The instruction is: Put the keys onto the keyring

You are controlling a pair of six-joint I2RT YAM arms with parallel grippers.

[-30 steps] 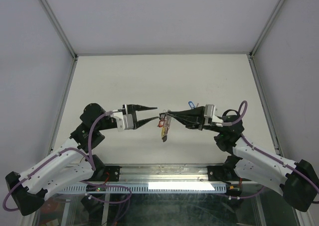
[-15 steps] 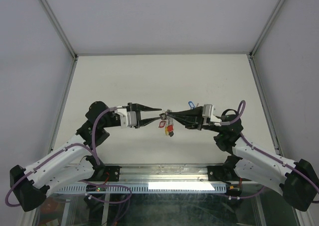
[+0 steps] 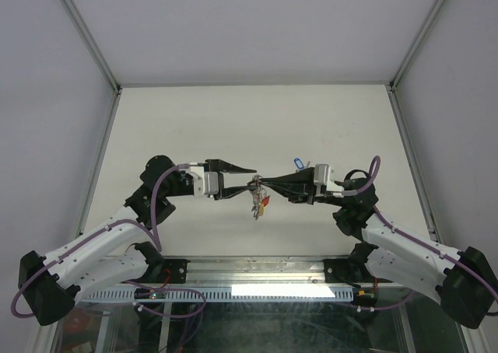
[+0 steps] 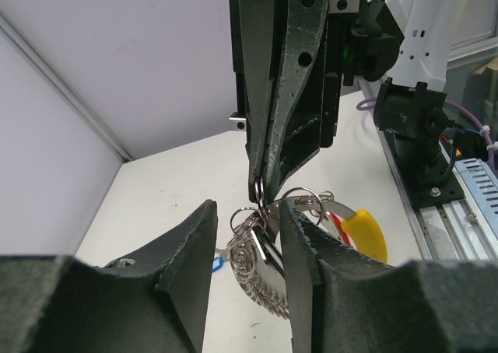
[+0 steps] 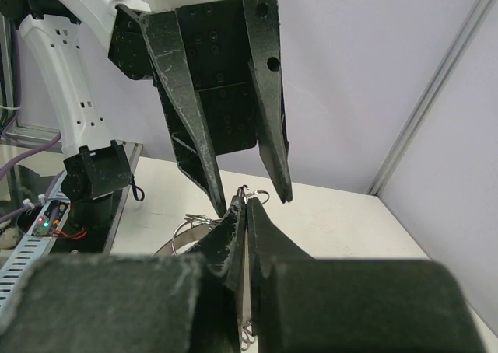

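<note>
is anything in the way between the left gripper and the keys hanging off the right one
Nothing visible stands in the way. The left gripper is open, with a finger on either side of the keys, which hang in a bunch from the tip of the shut right gripper.

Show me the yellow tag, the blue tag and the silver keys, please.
yellow tag [image 4: 364,230]: left wrist view, middle of its plastic oval.
blue tag [image 3: 298,163]: top view, on its blue plastic.
keys [image 4: 253,261]: left wrist view, on a silver metal piece in the hanging bunch.
</note>
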